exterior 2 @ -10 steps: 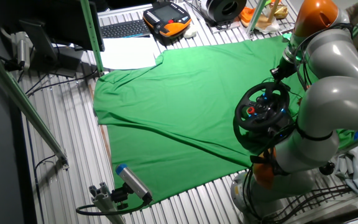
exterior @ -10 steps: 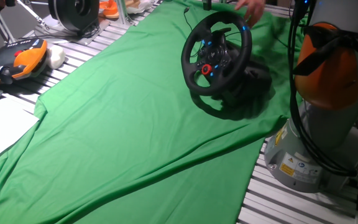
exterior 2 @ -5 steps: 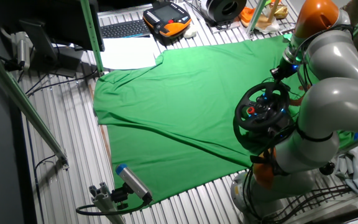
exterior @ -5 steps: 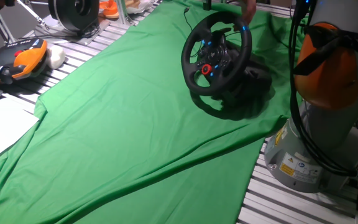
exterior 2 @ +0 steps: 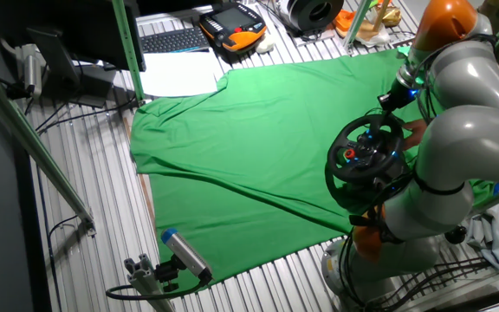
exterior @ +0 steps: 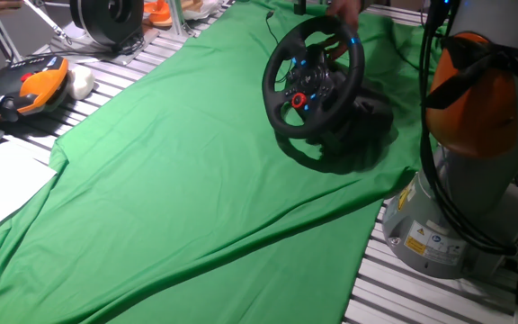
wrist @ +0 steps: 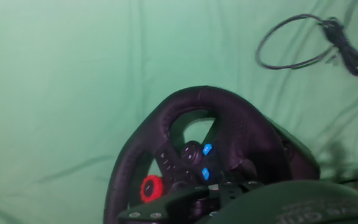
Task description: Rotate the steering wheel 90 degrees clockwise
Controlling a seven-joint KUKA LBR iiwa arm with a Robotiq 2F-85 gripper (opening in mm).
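even bright light; hand view soft, washed-out.

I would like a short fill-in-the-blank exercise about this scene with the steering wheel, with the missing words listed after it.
1. The steering wheel stands on a cloth whose colour is ____.
2. The round knob on the wheel's hub is ____.
3. In the hand view, a loop of black ____ lies on the cloth above and to the right of the wheel.
4. The small lit buttons on the hub glow ____.

Missing words: green; red; cable; blue
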